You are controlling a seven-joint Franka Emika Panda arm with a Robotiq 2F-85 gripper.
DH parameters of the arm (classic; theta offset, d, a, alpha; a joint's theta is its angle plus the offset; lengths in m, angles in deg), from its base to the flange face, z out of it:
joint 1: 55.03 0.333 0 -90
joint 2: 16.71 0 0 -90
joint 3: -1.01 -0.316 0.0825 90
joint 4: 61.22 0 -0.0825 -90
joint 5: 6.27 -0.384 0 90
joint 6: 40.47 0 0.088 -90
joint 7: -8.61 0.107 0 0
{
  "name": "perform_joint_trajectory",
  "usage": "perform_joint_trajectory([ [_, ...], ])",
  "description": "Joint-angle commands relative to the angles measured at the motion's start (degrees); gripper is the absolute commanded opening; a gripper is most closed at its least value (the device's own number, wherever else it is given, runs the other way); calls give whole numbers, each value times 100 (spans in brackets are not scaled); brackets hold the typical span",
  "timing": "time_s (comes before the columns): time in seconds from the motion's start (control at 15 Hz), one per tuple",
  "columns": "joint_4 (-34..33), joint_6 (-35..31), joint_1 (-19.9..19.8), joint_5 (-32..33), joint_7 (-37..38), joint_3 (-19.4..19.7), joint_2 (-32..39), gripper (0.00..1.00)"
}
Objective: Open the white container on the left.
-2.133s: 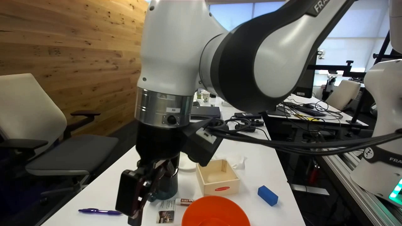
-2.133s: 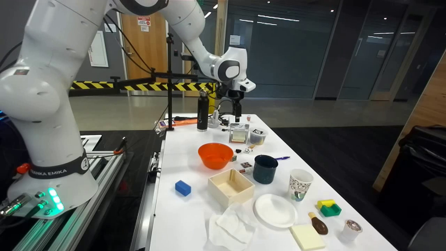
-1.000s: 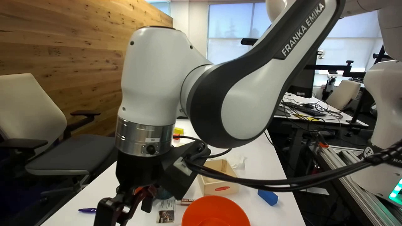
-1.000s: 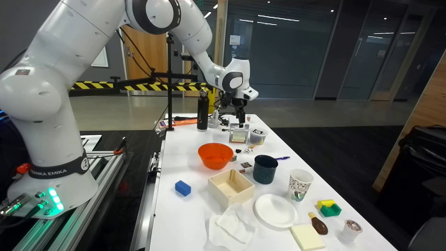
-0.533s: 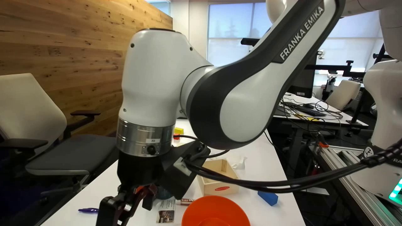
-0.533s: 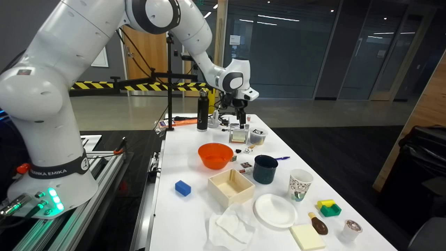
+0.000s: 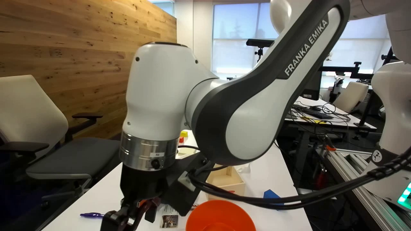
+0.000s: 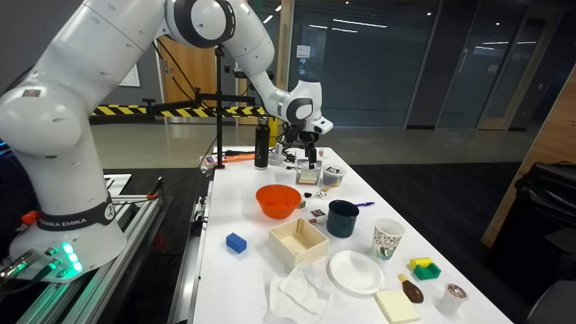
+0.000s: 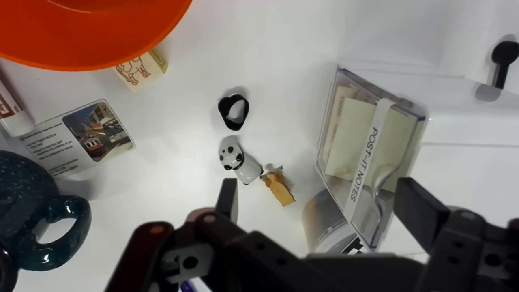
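Note:
A clear box with a white label strip reading POST-IT NOTES (image 9: 367, 154) holds pale yellow notes. It also stands toward the table's far end in an exterior view (image 8: 308, 175). A white surface adjoins it on the right in the wrist view; I cannot tell whether that is its body. My gripper (image 9: 320, 205) is open and empty. One finger overlaps the box's right lower edge in the wrist view, the other is over bare table. Whether a finger touches the box I cannot tell. In an exterior view the gripper (image 8: 311, 163) points down at the box's top.
A round lidded tub (image 9: 324, 221) stands against the box's side. A small spotted figure (image 9: 243, 166), a brown figure (image 9: 279, 190) and a black heart ring (image 9: 234, 111) lie nearby. An orange bowl (image 9: 89, 36) and a dark mug (image 9: 24, 194) are farther left. A black bottle (image 8: 262, 146) stands behind.
Over the two seconds my arm has moved toward the box, then sunk a little lower over it. The gripper is nearer the box's top. The objects on the table have not moved.

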State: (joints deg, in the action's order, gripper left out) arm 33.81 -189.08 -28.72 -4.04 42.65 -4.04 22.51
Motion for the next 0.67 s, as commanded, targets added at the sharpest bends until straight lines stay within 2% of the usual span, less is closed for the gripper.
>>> perform_joint_trajectory([
  [0.0,-147,-339,32,-109,-106,12,172,87],
  [0.2,-162,-590,-1,-189,-185,-54,238,76],
  [0.27,-161,-645,-8,-207,-200,-71,252,82],
  [0.4,-154,-725,-11,-233,-218,-87,268,86],
  [0.6,-159,-828,-25,-286,-278,-132,297,83],
])
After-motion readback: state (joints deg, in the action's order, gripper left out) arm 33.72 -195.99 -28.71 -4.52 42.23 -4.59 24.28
